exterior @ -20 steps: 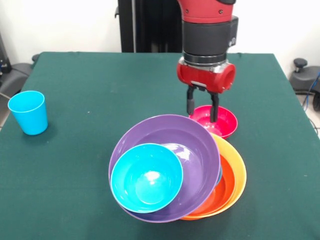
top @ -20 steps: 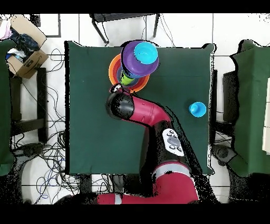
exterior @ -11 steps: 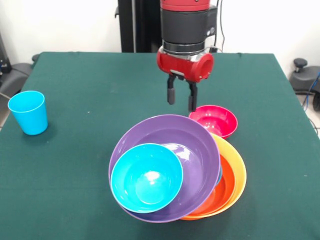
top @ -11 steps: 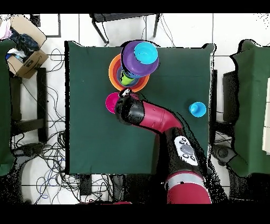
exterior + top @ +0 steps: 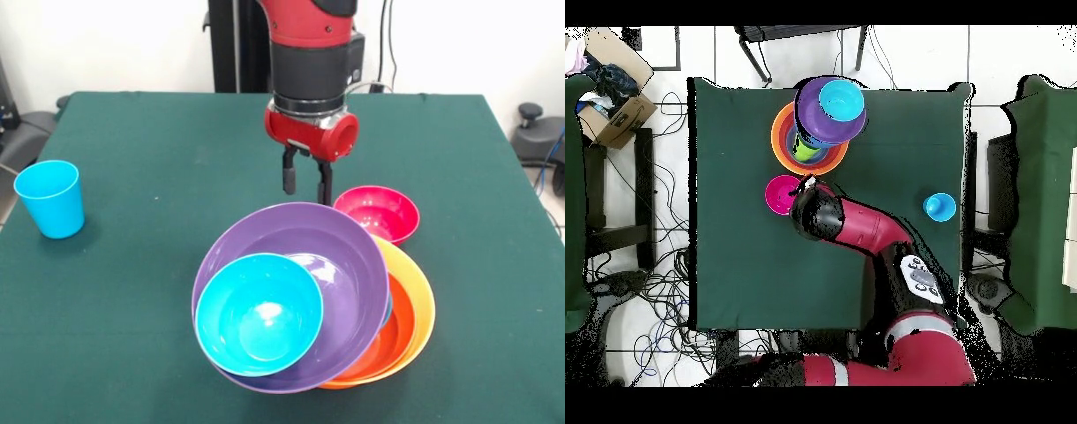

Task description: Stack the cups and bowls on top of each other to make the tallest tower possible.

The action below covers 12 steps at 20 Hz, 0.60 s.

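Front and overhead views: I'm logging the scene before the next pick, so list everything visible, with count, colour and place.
tower: one leaning pile near the table's front edge in the front view.
purple bowl: one, tilted, high in the pile.
blue bowl: one, turquoise, inside the purple one.
orange bowls: two rims visible, orange and red-orange, at the pile's base.
green cup: one, lime, within the pile, seen from overhead.
pink-red bowl: one, alone on the cloth beside the pile.
blue cup: one, upright, far off by a table edge.
table: one, green cloth.
cardboard box: one, on the floor.
gripper: one, black fingers open, empty, behind the pile.

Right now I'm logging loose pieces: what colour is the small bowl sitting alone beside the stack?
Pink-red small bowl; clearest in the front view.
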{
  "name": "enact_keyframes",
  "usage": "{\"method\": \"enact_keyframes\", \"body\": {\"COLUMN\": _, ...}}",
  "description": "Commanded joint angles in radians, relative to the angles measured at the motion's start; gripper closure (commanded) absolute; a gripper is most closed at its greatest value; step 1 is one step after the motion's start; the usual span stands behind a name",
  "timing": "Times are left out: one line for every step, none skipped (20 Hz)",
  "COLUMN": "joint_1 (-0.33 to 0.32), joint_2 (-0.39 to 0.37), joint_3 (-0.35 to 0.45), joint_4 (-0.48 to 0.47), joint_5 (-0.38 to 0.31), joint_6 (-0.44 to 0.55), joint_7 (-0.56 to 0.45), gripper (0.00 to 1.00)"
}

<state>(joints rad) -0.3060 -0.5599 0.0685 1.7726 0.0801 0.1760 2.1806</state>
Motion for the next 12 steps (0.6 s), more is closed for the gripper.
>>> {"method": "enact_keyframes", "body": {"joint_1": 0.014, "joint_2": 0.095, "joint_3": 0.088, "joint_4": 0.008, "joint_5": -0.061, "joint_6": -0.082, "joint_7": 0.064, "gripper": 0.0}}
{"method": "enact_keyframes", "body": {"joint_1": 0.02, "joint_2": 0.092, "joint_3": 0.088, "joint_4": 0.01, "joint_5": -0.057, "joint_6": -0.088, "joint_7": 0.072, "gripper": 0.0}}
{"method": "enact_keyframes", "body": {"joint_1": 0.023, "joint_2": 0.085, "joint_3": 0.089, "joint_4": 0.012, "joint_5": -0.053, "joint_6": -0.088, "joint_7": 0.075, "gripper": 0.0}}
{"method": "enact_keyframes", "body": {"joint_1": 0.028, "joint_2": 0.076, "joint_3": 0.089, "joint_4": 0.013, "joint_5": -0.05, "joint_6": -0.081, "joint_7": 0.075, "gripper": 0.0}}
{"method": "enact_keyframes", "body": {"joint_1": 0.03, "joint_2": 0.063, "joint_3": 0.089, "joint_4": 0.015, "joint_5": -0.046, "joint_6": -0.065, "joint_7": 0.072, "gripper": 0.0}}
{"method": "enact_keyframes", "body": {"joint_1": 0.035, "joint_2": 0.053, "joint_3": 0.083, "joint_4": 0.015, "joint_5": -0.043, "joint_6": -0.053, "joint_7": 0.071, "gripper": 0.0}}
{"method": "enact_keyframes", "body": {"joint_1": 0.04, "joint_2": 0.042, "joint_3": 0.078, "joint_4": 0.014, "joint_5": -0.04, "joint_6": -0.041, "joint_7": 0.069, "gripper": 0.0}}
{"method": "enact_keyframes", "body": {"joint_1": 0.043, "joint_2": 0.031, "joint_3": 0.074, "joint_4": 0.013, "joint_5": -0.039, "joint_6": -0.027, "joint_7": 0.065, "gripper": 0.0}}
{"method": "enact_keyframes", "body": {"joint_1": 0.044, "joint_2": 0.021, "joint_3": 0.071, "joint_4": 0.011, "joint_5": -0.039, "joint_6": -0.014, "joint_7": 0.061, "gripper": 0.0}}
{"method": "enact_keyframes", "body": {"joint_1": 0.044, "joint_2": 0.011, "joint_3": 0.068, "joint_4": 0.01, "joint_5": -0.038, "joint_6": -0.001, "joint_7": 0.056, "gripper": 0.0}}
{"method": "enact_keyframes", "body": {"joint_1": 0.044, "joint_2": 0.003, "joint_3": 0.065, "joint_4": 0.008, "joint_5": -0.039, "joint_6": 0.011, "joint_7": 0.051, "gripper": 0.0}}
{"method": "enact_keyframes", "body": {"joint_1": 0.042, "joint_2": -0.006, "joint_3": 0.065, "joint_4": 0.007, "joint_5": -0.038, "joint_6": 0.023, "joint_7": 0.046, "gripper": 0.0}}
